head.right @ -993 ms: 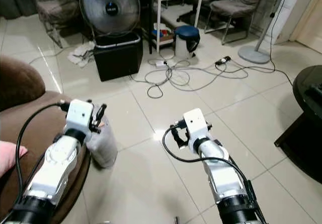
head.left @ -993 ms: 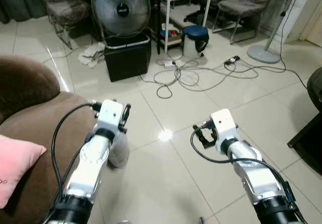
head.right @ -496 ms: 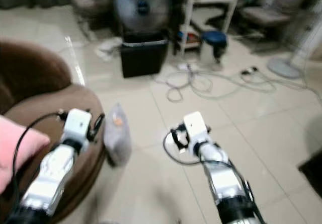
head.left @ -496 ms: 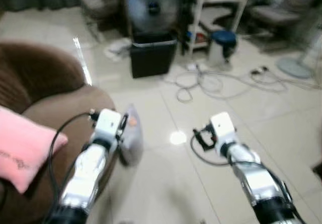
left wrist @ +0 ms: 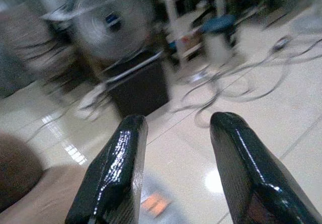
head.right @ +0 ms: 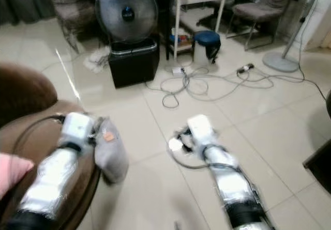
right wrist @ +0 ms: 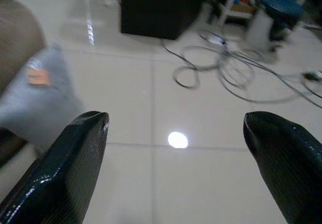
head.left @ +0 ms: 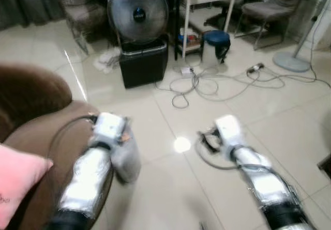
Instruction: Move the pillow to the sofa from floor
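A grey pillow (head.right: pixel 111 155) with an orange tag stands on the floor tiles, leaning against the front of the brown sofa (head.left: pixel 31 101). My left gripper (left wrist: pixel 178 121) is held just above and beside the pillow, fingers open with nothing between them. The pillow's tag (left wrist: pixel 155 204) shows below those fingers. My right gripper (right wrist: pixel 176 118) hovers over bare floor to the pillow's right, wide open and empty, with the grey pillow (right wrist: pixel 35 100) off to its side. A pink pillow (head.left: pixel 15 183) lies on the sofa seat.
A standing fan (head.left: pixel 137 15) sits on a black box (head.left: pixel 144 63) ahead. Loose cables (head.left: pixel 207 82) sprawl over the tiles beside a blue-lidded bin (head.left: pixel 214 44). A white table, chairs and a round stand base (head.left: pixel 292 60) lie further back.
The whole picture has swung and blurred as the camera moved. Both arms have shifted slightly, and the grey pillow still leans on the sofa.
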Motion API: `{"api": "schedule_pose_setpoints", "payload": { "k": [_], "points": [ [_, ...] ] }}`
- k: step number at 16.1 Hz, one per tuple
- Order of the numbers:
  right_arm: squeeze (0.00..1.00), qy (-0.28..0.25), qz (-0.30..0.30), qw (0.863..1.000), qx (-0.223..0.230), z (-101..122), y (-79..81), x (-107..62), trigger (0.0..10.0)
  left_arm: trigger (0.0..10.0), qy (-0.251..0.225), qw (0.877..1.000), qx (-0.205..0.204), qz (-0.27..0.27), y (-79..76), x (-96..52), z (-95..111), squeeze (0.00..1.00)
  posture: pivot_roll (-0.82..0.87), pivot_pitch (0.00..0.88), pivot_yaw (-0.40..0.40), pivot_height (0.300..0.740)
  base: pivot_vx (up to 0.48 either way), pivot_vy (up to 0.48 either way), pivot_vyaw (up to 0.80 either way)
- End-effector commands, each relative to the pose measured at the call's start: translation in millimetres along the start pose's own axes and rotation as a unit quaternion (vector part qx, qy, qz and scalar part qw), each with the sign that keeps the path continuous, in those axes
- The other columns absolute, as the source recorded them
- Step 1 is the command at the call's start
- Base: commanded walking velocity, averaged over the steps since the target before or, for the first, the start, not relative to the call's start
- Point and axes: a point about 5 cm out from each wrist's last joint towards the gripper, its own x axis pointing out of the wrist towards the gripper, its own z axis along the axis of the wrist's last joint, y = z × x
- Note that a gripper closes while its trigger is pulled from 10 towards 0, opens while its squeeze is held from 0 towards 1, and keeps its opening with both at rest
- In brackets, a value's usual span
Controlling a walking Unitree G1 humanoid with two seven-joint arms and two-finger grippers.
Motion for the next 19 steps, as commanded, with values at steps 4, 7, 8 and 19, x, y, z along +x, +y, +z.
{"api": "schedule_pose_setpoints", "payload": {
  "k": [4, 7, 8, 19],
  "points": [
    [0.00, -0.025, 0.012, 1.000, -0.008, 11.0, 7.6, 5.4, 10.0, 10.0, 0.003, 1.000, 0.015, 0.008, 11.9, -2.5, -1.6, 0.00, 0.07, 0.000, -0.006, 0.740, 0.310, 0.000, 0.00],
    [0.00, -0.026, 0.014, 1.000, -0.010, 10.2, 8.0, 5.4, 10.0, 10.0, 0.002, 1.000, 0.014, 0.008, 11.8, -2.5, -1.8, 0.00, 0.07, 0.000, -0.007, 0.740, 0.310, 0.000, 0.59],
    [0.00, -0.027, 0.013, 1.000, -0.009, 10.0, 7.9, 5.5, 10.0, 10.0, 0.002, 1.000, 0.014, 0.007, 11.6, -2.6, -1.8, 0.00, 0.07, 0.000, -0.007, 0.740, 0.311, 0.000, 0.73],
    [0.00, -0.029, 0.007, 1.000, -0.004, 8.7, 8.8, 6.4, 10.0, 10.0, 0.001, 1.000, 0.019, 0.002, 13.8, -1.4, -0.9, 0.00, 0.07, 0.000, 0.010, 0.740, 0.311, 0.000, 0.28]
  ]
}}
